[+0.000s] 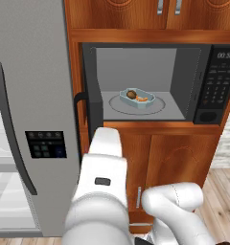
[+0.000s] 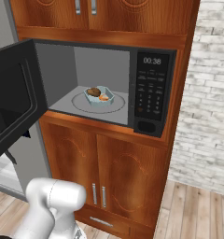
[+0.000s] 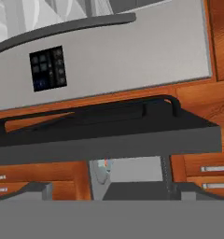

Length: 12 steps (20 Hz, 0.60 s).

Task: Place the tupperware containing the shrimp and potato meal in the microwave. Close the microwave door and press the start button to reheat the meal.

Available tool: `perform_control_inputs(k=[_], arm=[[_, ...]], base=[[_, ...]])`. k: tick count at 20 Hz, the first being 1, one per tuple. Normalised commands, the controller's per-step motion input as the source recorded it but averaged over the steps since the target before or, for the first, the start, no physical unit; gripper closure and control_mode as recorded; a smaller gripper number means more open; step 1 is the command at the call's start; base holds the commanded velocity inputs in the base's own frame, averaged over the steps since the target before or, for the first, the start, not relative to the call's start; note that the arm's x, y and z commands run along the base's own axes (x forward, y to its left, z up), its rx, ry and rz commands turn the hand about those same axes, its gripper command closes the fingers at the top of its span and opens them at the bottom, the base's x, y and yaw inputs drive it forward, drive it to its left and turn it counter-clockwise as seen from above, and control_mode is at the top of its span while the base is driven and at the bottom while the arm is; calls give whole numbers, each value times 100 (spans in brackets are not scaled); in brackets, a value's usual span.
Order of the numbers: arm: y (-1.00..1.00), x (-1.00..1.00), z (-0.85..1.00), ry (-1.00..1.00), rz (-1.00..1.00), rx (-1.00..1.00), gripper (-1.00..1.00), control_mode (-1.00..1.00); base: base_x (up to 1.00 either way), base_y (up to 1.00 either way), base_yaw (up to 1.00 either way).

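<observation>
The microwave (image 1: 217, 81) (image 2: 151, 88) stands open in a wooden cabinet column. Inside, the pale blue tupperware (image 1: 146, 102) (image 2: 107, 101) rests on the glass turntable (image 1: 157, 108) (image 2: 80, 104). It holds the brown potato (image 1: 131, 94) (image 2: 93, 92) and orange shrimp (image 1: 142, 99) (image 2: 103, 97). The microwave door (image 1: 93, 91) (image 2: 13, 93) (image 3: 109, 133) is swung wide to the left, and its bar handle (image 1: 79, 115) (image 3: 132, 109) faces the fridge. My gripper (image 3: 116, 189) is open, close to the door's edge, with nothing between its fingers.
The tall grey fridge (image 1: 30, 86) (image 3: 132, 51) with its dark dispenser panel (image 1: 46, 144) stands just left of the open door. Wooden cabinet doors (image 1: 174, 153) (image 2: 109, 172) lie below the microwave. A brick wall (image 2: 207, 93) is to the right.
</observation>
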Motion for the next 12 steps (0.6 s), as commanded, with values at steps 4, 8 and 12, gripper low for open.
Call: perform_control_inputs(k=[4,8,12], arm=[[59,4,0,0,0,-7,-100,-100],[41,23,0,0,-2,-3,-100,-100],[19,39,-2,0,-5,-1,-100,-100]], base=[[0,0,0],[0,0,0],[0,0,0]])
